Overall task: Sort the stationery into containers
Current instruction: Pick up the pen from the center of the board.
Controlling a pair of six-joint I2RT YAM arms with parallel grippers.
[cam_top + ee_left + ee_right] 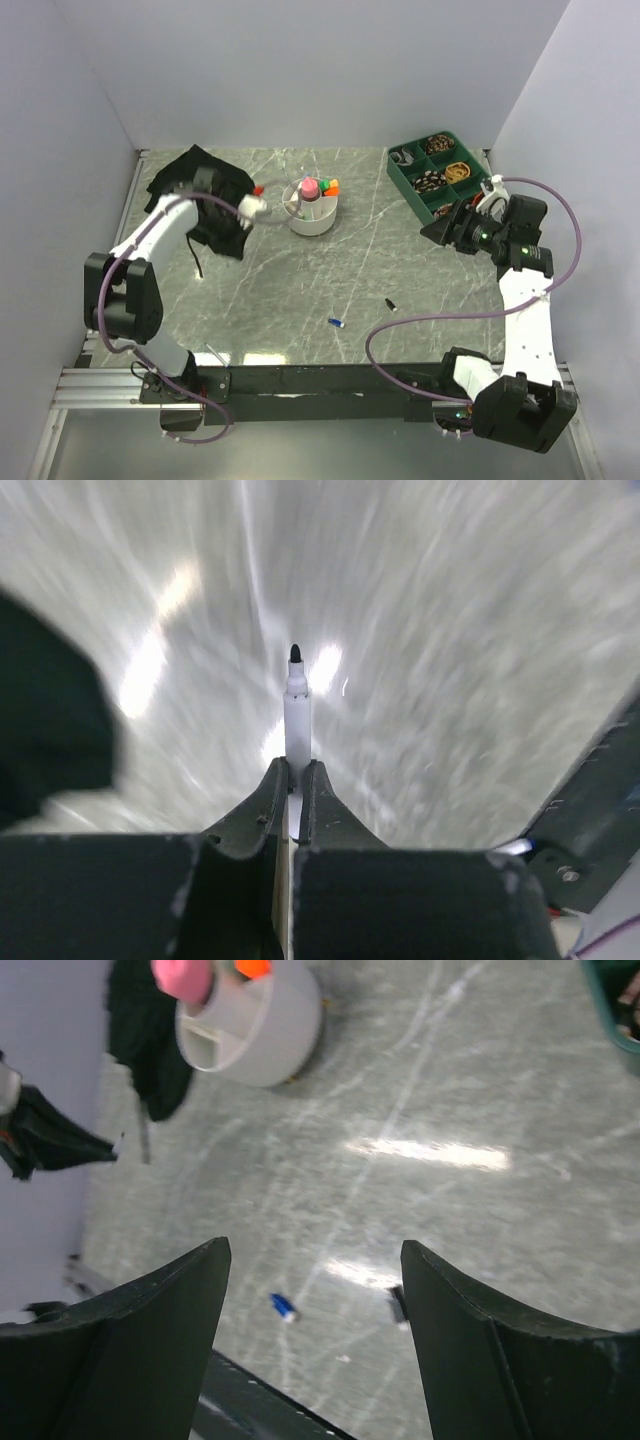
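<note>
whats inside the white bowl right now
A pink-capped bottle and orange and green highlighters stand in the white bowl. Its wall hides their lower parts and anything lying at the bottom.

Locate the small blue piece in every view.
Top external: blue piece on the table, low centre.
Left wrist: not in it.
Right wrist: blue piece low, left of centre.
Shared landmark: white bowl, seen in both those views.

The counter [300,290] has a grey-green marble pattern and is glossy, with bright patches of reflected light. Plain pale walls [330,70] close it on three sides. An aluminium rail [90,385] runs along the near edge.
</note>
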